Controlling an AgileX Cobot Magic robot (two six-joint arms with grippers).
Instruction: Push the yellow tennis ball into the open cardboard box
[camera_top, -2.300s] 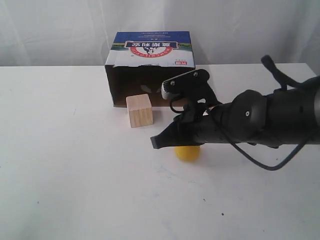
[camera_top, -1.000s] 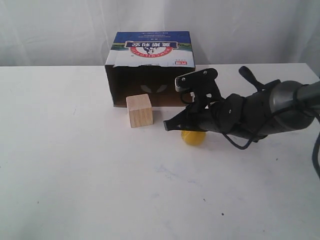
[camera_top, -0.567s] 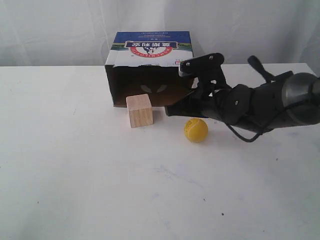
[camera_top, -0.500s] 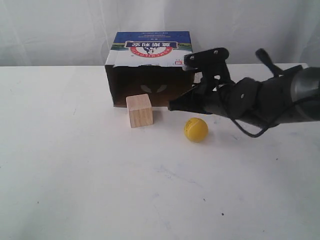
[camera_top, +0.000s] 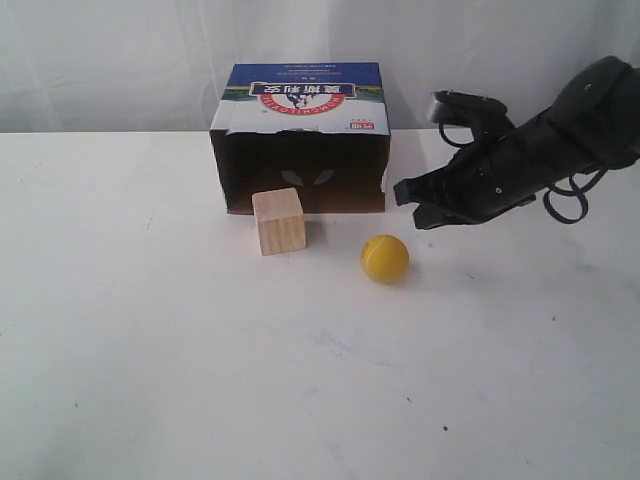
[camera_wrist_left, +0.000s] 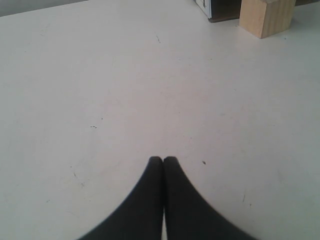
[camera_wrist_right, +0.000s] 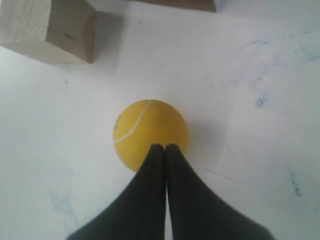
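The yellow tennis ball rests on the white table in front of the open cardboard box, near its right front corner and outside it. It shows again in the right wrist view, the yellow tennis ball with its white seam. My right gripper is shut and empty, raised above the table right of the box and up-right of the ball. In its own view the right gripper points at the ball. The left gripper is shut over bare table and does not show in the exterior view.
A pale wooden cube stands at the box's mouth, left of the ball; it is the wooden cube in the right wrist view and the cube in the left wrist view. White table spreads toward the front and left.
My right arm has pulled back to the right away from the ball. The ball rolled from under the arm toward the box and now sits uncovered; cube and box stayed put.
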